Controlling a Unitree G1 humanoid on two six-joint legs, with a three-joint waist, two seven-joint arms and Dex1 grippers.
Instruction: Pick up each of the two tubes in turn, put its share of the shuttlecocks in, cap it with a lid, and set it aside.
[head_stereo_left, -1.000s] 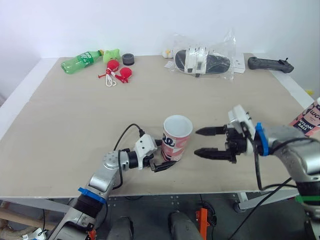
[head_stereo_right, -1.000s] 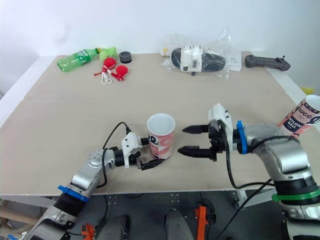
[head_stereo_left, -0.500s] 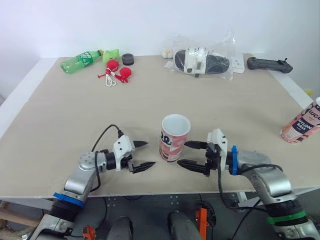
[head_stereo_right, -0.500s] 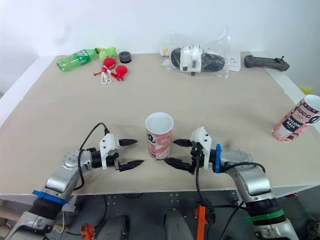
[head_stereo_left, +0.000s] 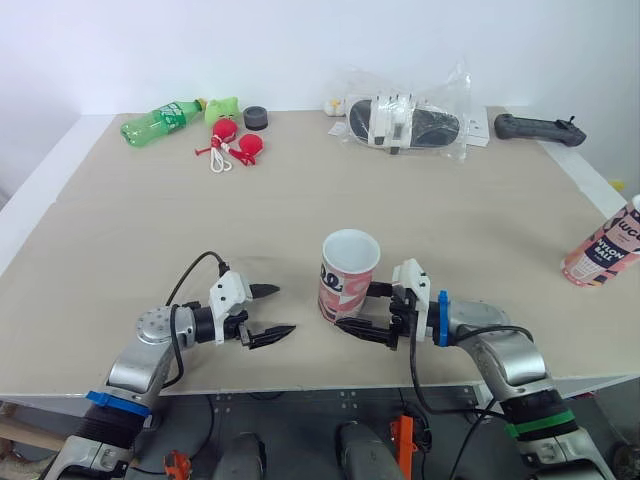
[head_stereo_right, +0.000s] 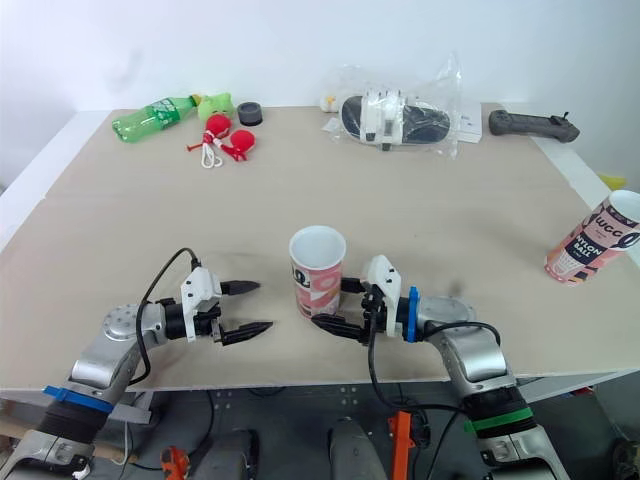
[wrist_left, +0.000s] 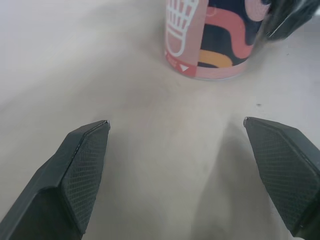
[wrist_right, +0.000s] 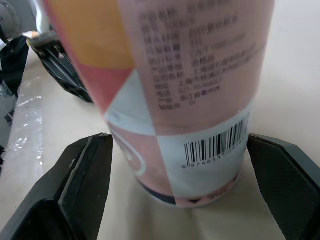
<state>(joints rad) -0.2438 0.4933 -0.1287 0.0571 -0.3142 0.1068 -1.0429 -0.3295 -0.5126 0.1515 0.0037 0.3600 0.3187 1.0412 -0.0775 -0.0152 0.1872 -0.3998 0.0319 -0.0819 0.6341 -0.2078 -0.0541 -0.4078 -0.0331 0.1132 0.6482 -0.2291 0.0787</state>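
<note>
Two tubes stand on the table (head_stereo_left: 130, 240). The nearer tube (head_stereo_left: 349, 275) is upright and uncapped at the middle of the front part, its white inside showing at the mouth; whether it holds anything cannot be told. Its wall is pink, with dark and orange shapes, a white shuttlecock drawing and a barcode low on the side facing the right wrist. The second tube (head_stereo_left: 610, 243) stands at the table's right edge, well apart from the first.

The right gripper (head_stereo_left: 353, 307) lies low at the nearer tube's right side, its jaws spread, with the tube's base between the two black fingers (wrist_right: 85, 190); they are not closed on it. The left gripper (head_stereo_left: 285, 309) rests near the tube's left side, apart from it, jaws likewise spread and holding nothing, its fingertips (wrist_left: 80, 170) pointing toward the tube.

Along the far edge lie a green bottle (head_stereo_left: 162, 122) on its side, two red balls with a white cord (head_stereo_left: 236, 146), a small black round piece (head_stereo_left: 257, 118), a clear plastic bag (head_stereo_left: 405, 122) with black and white contents, and a black handle-shaped device (head_stereo_left: 540, 128).
</note>
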